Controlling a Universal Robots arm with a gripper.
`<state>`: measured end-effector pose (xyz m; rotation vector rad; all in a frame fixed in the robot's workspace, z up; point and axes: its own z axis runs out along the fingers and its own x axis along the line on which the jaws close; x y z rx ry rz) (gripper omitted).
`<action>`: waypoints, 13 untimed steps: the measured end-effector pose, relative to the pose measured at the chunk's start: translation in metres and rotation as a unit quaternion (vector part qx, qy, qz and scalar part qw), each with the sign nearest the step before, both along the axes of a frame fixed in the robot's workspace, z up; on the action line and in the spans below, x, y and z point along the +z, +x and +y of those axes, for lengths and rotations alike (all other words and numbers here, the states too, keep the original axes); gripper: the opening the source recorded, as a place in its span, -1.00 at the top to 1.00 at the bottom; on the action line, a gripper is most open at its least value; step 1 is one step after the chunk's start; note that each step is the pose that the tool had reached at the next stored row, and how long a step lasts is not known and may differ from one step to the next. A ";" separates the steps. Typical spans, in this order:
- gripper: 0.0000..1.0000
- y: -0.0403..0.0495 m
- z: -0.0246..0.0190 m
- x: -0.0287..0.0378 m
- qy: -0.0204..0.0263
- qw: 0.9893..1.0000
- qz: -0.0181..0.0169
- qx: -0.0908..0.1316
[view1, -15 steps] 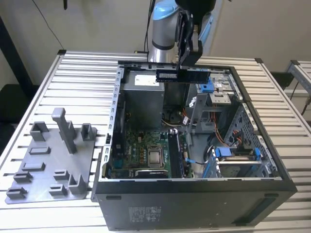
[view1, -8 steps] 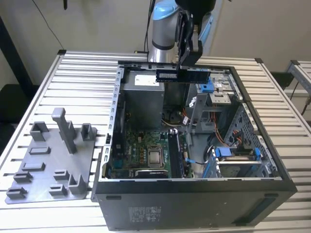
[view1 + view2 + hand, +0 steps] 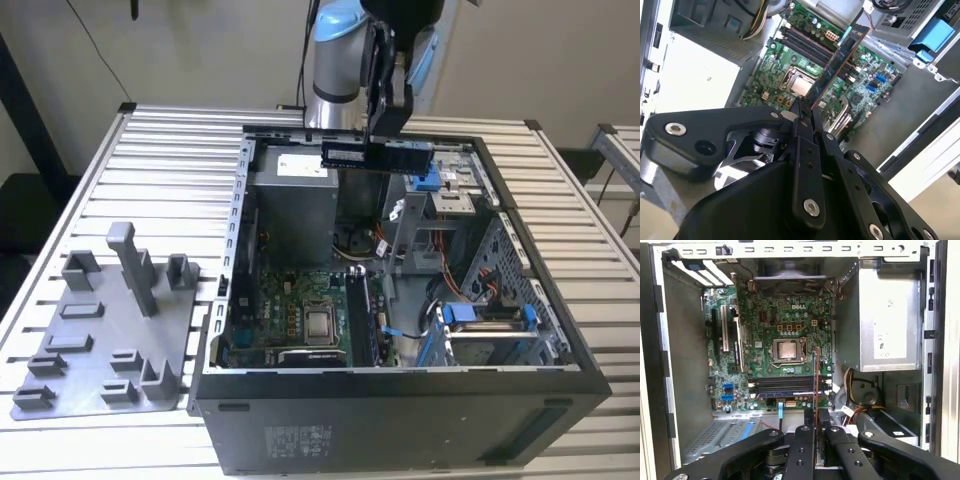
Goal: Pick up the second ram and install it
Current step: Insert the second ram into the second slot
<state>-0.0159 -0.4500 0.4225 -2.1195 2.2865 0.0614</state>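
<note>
- Slatted metal table [image 3: 150, 170]: pale, ribbed. We see its far corners, but the near edge is cut off.
- Computer case [image 3: 400, 425]: black sheet steel, lying open on the table. It has perforated drive cages inside, and its near face is just inside the frame edge.
- Grey plastic tray [image 3: 100, 340]: matte, with blocky posts and slots, just beside the case on the exterior view's left.
- Arm [image 3: 335, 60]: silver tube with a blue joint cap. Its upper part is out of frame.
- Motherboard [image 3: 785, 325]: green, densely populated, flat on the case floor.
- Power supply [image 3: 885, 325]: plain grey metal box beside the motherboard.
- Gripper [image 3: 385, 135]: black, bolted links. Its jaws are clenched on the upper edge of the second ram.
- Second ram [image 3: 377, 155]: thin flat stick held level in the air above the open case, clear of the motherboard. We see a dark blue-green face in the second wrist view [image 3: 837, 62], with the near end hidden by the fingers. In the first wrist view it is only an edge-on line [image 3: 817, 380].
- Memory slots [image 3: 785, 385]: long, black, parallel. We can't tell whether any is filled.
- CPU socket [image 3: 788, 350]: square, shiny metal.
</note>
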 end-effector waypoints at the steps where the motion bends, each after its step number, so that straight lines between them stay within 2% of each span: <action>1: 0.72 0.0000 0.0000 -0.0001 0.000 1.000 0.000 -0.005; 7: 0.72 0.0000 -0.0002 -0.0004 0.000 0.999 0.000 -0.036; 13: 0.72 0.0000 -0.0003 -0.0006 0.000 0.998 0.000 -0.068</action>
